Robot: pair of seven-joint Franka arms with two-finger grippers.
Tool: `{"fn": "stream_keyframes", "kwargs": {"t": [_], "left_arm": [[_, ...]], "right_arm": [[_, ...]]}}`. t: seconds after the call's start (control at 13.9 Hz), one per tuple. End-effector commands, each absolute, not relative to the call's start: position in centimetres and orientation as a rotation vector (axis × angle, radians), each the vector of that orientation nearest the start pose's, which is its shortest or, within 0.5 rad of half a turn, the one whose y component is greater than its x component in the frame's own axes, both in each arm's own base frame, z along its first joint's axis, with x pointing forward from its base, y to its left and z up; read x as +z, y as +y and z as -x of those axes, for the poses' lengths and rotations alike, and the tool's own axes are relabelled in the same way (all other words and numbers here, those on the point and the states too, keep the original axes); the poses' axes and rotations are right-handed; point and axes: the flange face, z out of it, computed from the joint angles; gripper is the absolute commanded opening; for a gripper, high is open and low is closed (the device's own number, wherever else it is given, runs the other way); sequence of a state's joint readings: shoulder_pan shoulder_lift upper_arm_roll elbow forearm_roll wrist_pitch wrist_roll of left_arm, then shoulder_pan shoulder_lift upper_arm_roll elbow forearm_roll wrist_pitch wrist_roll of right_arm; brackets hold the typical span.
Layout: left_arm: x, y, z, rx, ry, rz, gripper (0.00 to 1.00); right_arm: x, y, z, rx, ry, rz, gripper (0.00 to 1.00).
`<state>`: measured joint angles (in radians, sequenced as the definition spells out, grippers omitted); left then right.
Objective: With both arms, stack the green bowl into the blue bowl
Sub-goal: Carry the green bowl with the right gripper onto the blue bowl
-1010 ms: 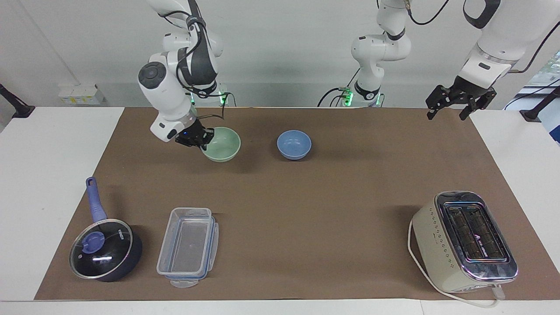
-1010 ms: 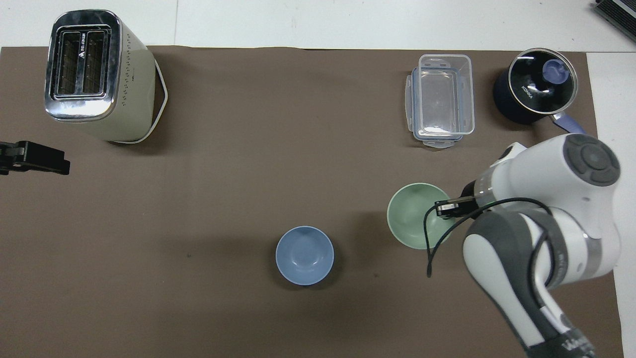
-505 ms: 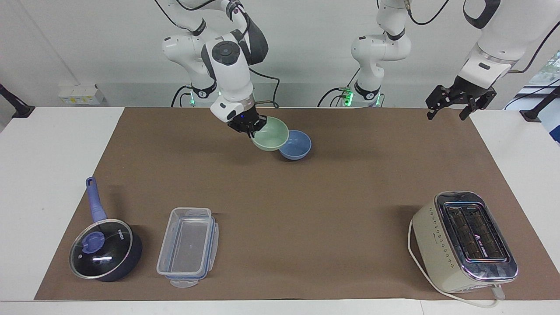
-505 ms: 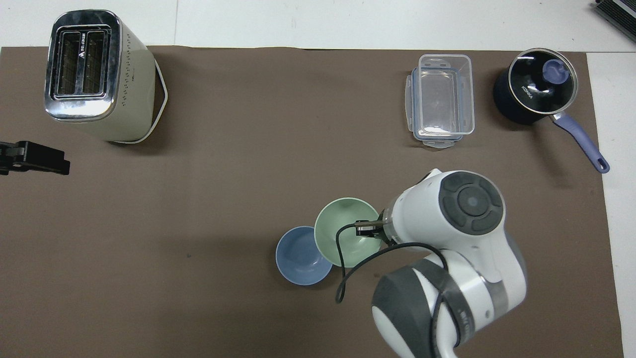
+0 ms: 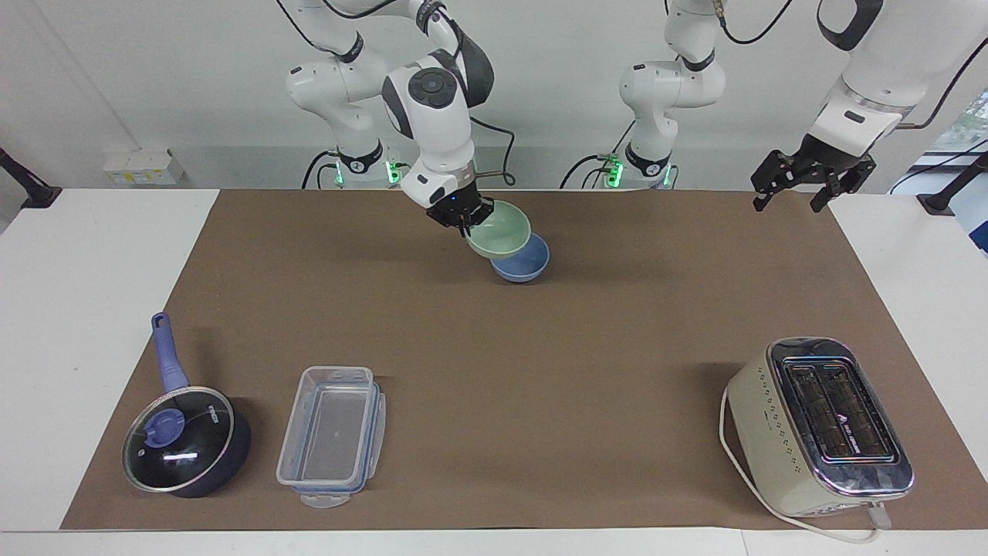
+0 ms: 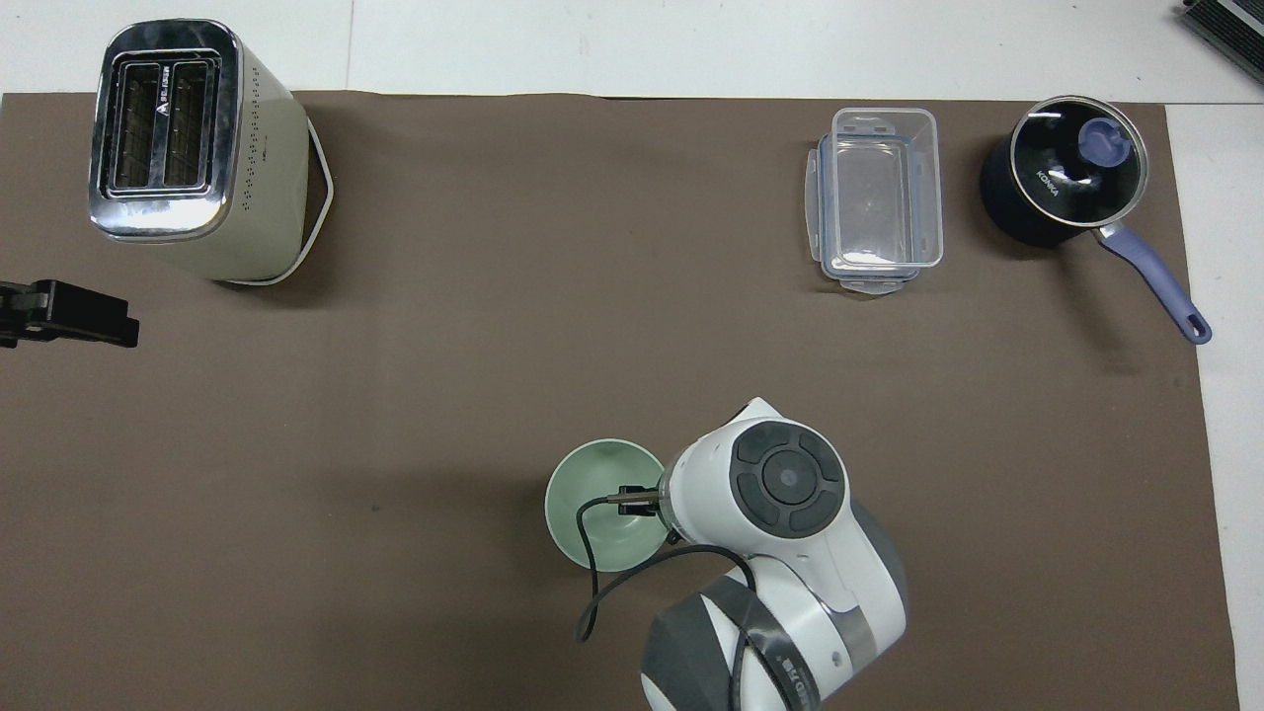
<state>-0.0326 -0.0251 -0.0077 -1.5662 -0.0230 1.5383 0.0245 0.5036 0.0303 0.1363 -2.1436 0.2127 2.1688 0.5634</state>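
Observation:
My right gripper [image 5: 465, 218] is shut on the rim of the pale green bowl [image 5: 502, 230] and holds it, slightly tilted, right over the blue bowl [image 5: 526, 266]. The blue bowl sits on the brown mat near the robots, and only its lower part shows under the green one. I cannot tell whether the two bowls touch. In the overhead view the green bowl [image 6: 597, 504] covers the blue bowl completely, and the right arm hides most of its gripper. My left gripper [image 5: 789, 207] waits open in the air over the mat's edge at the left arm's end, and also shows in the overhead view [image 6: 69, 316].
A cream toaster [image 5: 818, 425] stands far from the robots at the left arm's end. A clear plastic container [image 5: 332, 436] and a dark saucepan with a blue handle [image 5: 181, 440] stand far from the robots at the right arm's end.
My right gripper has lifted the green bowl off the mat and carried it toward the left arm's end until it is over the blue bowl. The left arm has not moved.

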Motion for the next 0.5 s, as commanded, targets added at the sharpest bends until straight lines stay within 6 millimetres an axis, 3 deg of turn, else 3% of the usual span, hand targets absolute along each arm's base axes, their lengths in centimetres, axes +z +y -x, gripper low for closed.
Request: {"fn": "stream_keyframes", "kwargs": {"t": [0.0, 0.43], "left_arm": [[64.0, -2.1, -54.2, 0.017, 0.112, 3.151, 1.00], [64.0, -2.1, -54.2, 0.017, 0.112, 3.151, 1.00]], "right_arm": [[38.1, 33.1, -43.0, 0.161, 0.090, 2.963, 0.00], [35.4, 33.2, -42.5, 0.165, 0.143, 2.934, 0.00]]}}
